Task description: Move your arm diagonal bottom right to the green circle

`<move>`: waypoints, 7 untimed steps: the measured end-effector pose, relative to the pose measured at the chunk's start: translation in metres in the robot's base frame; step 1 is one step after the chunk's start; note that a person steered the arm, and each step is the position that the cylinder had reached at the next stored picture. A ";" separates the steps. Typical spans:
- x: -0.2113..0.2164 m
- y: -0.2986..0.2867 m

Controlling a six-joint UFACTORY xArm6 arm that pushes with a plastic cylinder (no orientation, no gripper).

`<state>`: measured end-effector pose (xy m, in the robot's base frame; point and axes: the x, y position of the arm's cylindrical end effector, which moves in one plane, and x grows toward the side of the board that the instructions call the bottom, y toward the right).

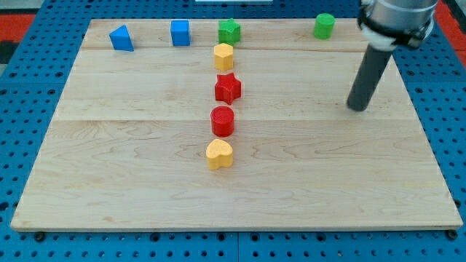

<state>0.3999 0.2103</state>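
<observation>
The green circle is a short green cylinder near the view's top right on the wooden board. My tip rests on the board below and slightly right of the green circle, well apart from it. The dark rod rises from the tip toward the view's top right corner.
A blue triangle-like block, a blue cube and a green star line the top edge. Down the middle run a yellow hexagon, red star, red cylinder and yellow heart.
</observation>
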 end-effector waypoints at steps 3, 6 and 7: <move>-0.057 0.009; 0.201 0.018; 0.212 0.036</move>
<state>0.6121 0.2466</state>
